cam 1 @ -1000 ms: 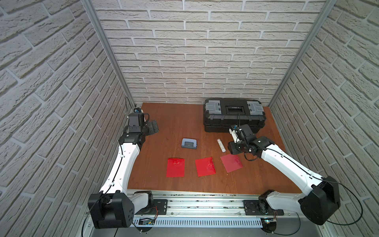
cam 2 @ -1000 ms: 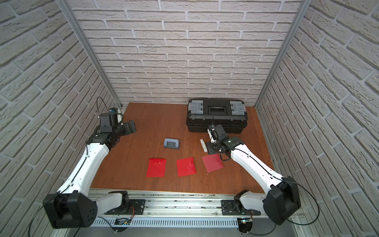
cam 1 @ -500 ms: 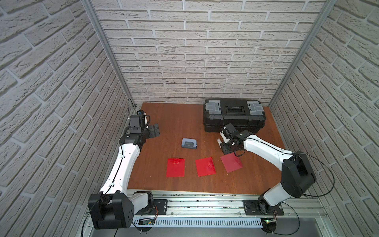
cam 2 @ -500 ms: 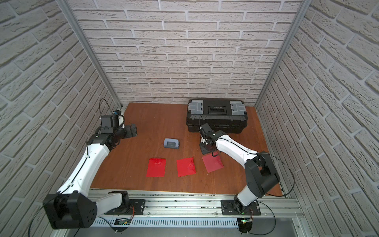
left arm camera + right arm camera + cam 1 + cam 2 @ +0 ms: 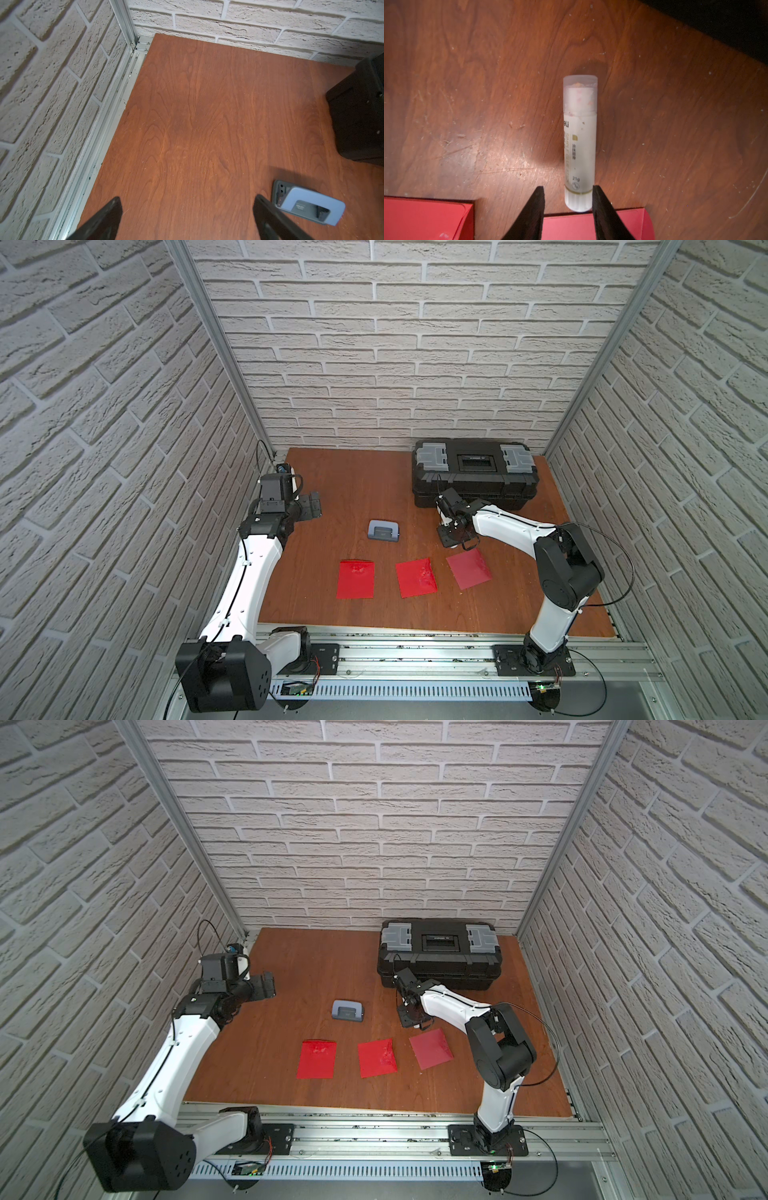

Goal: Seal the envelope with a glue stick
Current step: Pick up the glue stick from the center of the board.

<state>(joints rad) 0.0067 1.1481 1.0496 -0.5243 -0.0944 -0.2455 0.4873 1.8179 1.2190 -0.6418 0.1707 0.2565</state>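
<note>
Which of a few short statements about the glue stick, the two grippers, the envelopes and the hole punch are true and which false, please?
1. The glue stick has its cap on. True.
2. The right gripper holds the glue stick in the air. False: it lies on the table, its bottom end between the right gripper's jaws, with a gap on one side.
3. The left gripper is open and empty. True.
4. Four red envelopes lie on the table. False: there are three envelopes.
5. The hole punch sits on the toolbox. False: the hole punch lies on the table, apart from the toolbox.
</note>
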